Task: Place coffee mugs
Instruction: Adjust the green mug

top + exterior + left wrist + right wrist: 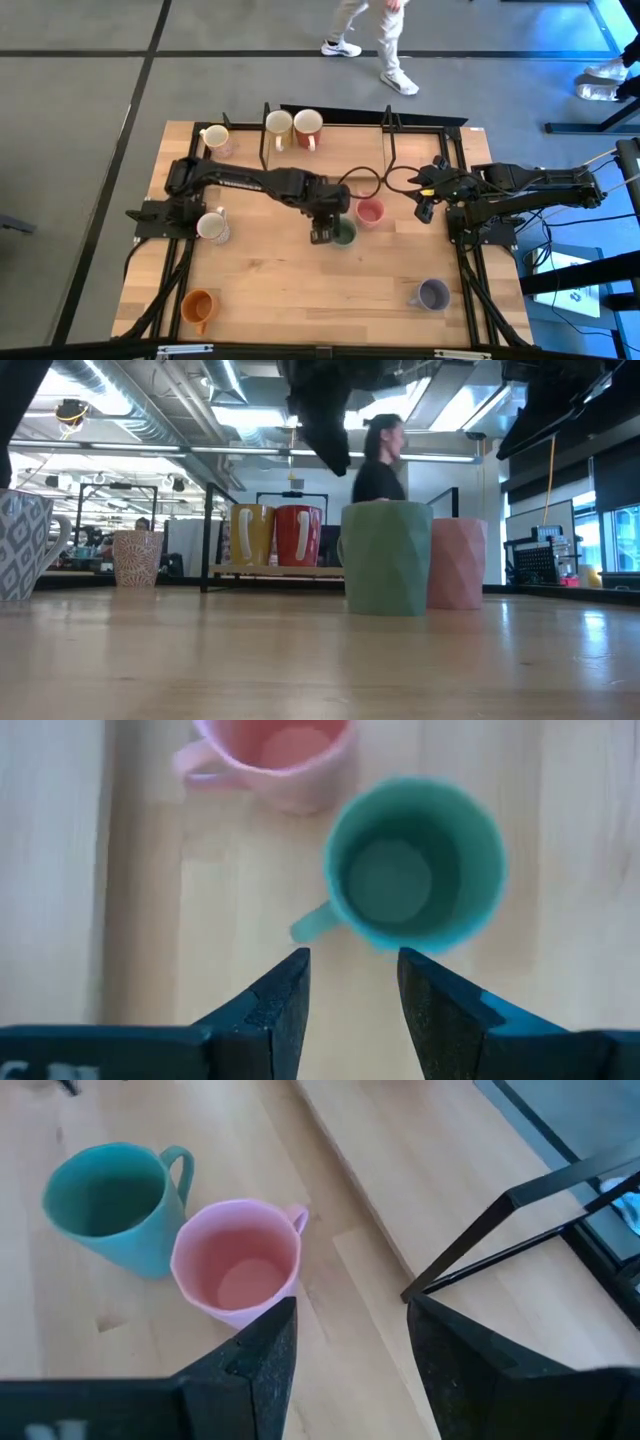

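A green mug (415,865) stands upright on its base on the wooden table (300,290), its handle (312,925) pointing toward my left gripper (352,960). That gripper is open and hangs above the table just beside the green mug (345,234), touching nothing. In the low view its fingers (328,435) are well above the green mug's (387,558) rim. A pink mug (237,1270) stands close beside the green one. My right gripper (350,1335) waits open at the table's right side (425,207), pointing down toward the pink mug.
Other mugs stand about: a white patterned one (212,225) at the left, an orange one (197,305) near left, a purple-grey one (433,293) near right, a cream one (215,138) far left, and a yellow (278,125) and a red one (307,125) at the far edge. A person walks beyond the table.
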Motion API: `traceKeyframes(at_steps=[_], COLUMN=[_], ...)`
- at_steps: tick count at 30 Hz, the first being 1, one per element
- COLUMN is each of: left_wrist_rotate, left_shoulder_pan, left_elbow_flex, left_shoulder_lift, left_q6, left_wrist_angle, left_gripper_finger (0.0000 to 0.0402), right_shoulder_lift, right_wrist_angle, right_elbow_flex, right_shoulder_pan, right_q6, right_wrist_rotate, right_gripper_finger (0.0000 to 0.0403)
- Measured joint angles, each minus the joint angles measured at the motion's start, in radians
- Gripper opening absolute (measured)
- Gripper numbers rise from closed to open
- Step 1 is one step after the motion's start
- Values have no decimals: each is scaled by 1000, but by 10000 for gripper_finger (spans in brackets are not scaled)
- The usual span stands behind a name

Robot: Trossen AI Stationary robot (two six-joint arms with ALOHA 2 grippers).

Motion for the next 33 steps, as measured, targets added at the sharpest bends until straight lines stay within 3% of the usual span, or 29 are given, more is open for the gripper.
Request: traceKeyframes(at_steps=[6,12,27,33], left_wrist_rotate=[58,111,233,229], left_shoulder_pan=[62,111,108,87], left_elbow_flex=[-2,-1,0,-1], left_shoulder_lift=[55,124,199,198], left_q6=[346,544,629,585], left_wrist_angle=[-4,11,63,87], left_gripper_finger=[147,147,142,80], right_shoulder_lift=[0,0,0,0], right_wrist_angle=[0,-1,0,0], right_elbow_flex=[0,0,0,0], right_shoulder_pan=[0,0,0,0], right_q6=[1,3,3,3], right_wrist_rotate=[-14,-30,-3,0], right_gripper_finger=[177,177,177,177])
